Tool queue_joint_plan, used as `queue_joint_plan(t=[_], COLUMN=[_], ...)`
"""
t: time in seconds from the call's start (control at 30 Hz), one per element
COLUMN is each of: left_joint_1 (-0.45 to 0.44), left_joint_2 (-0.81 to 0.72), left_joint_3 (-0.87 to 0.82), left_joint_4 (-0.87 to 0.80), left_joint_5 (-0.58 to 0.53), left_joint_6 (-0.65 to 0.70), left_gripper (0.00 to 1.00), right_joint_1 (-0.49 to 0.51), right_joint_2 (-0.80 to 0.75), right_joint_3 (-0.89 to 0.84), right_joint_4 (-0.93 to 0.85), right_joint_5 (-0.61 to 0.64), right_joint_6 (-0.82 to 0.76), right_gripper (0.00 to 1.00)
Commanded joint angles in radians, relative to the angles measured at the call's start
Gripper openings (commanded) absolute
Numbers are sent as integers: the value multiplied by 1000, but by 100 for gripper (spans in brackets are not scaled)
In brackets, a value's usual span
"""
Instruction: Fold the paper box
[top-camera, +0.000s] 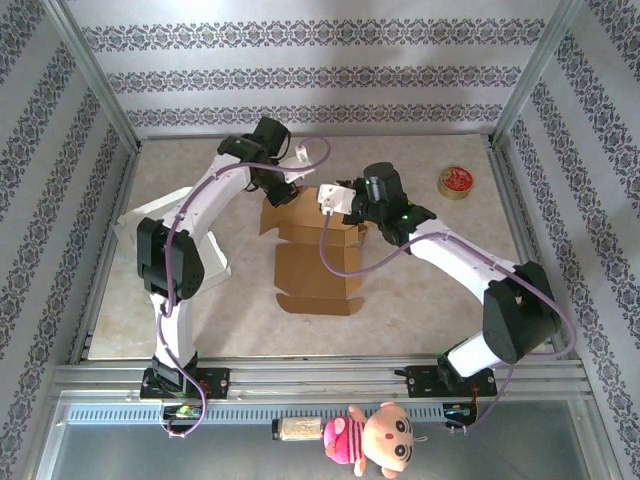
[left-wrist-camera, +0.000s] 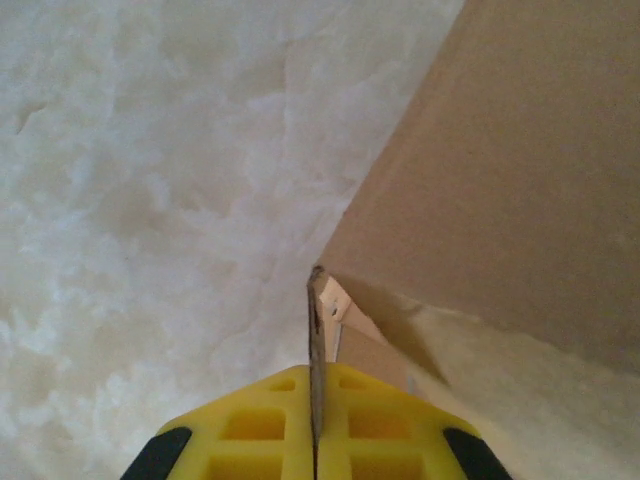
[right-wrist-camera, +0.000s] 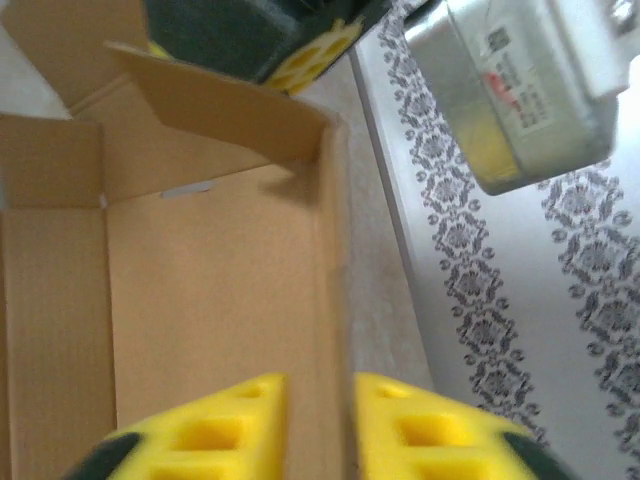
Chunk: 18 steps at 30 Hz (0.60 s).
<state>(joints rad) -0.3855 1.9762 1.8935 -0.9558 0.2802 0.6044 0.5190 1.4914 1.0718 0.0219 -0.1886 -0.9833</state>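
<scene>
We see the paper box (top-camera: 313, 262) in the middle of the table (top-camera: 430, 290), part-folded, w/ its flat panel reaching toward the near edge. The left gripper (left-wrist-camera: 315, 405) is at the box's far-left corner, fingers pressed together on a thin flap edge (left-wrist-camera: 317, 310). The right gripper (right-wrist-camera: 320, 420) is at the far-right side, fingers a little apart, straddling the side wall (right-wrist-camera: 335, 250). We can't tell if either right pad touches it.
</scene>
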Motion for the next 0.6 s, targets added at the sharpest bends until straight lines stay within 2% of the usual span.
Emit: queue_joint_plan(t=[0.0, 0.1, 0.17, 0.2, 0.27, 0.33, 0.37, 0.43, 0.57], left_joint_1=[-1, -2, -1, -1, -3, -4, -5, -5, -4], left_joint_2=[-72, -93, -107, -115, -137, -165, -177, -192, -194], left_joint_3=[-83, -139, -180, -200, -257, -317, -347, -385, -389], left_joint_4=[192, 262, 318, 341, 410, 495, 528, 573, 569], left_joint_5=[-74, -89, -99, -101, -101, -92, -84, -72, -49], left_joint_6=[118, 159, 181, 190, 210, 238, 253, 278, 297], left_gripper=[0, 0, 0, 0, 0, 0, 0, 0, 0], right_joint_1=[-9, -53, -124, -178, -292, -384, -416, -442, -444], right_joint_2=[-98, -159, -160, -146, -77, 40, 97, 205, 323], right_joint_3=[-27, -14, 47, 91, 193, 327, 405, 524, 635], right_joint_4=[-24, -23, -32, -49, -69, -107, -158, -258, -374], right_joint_5=[-144, -260, -333, -399, -609, -770, -817, -873, -885], right_joint_6=[62, 262, 531, 666, 946, 1205, 1280, 1332, 1251], right_gripper=[41, 57, 72, 75, 78, 76, 75, 75, 77])
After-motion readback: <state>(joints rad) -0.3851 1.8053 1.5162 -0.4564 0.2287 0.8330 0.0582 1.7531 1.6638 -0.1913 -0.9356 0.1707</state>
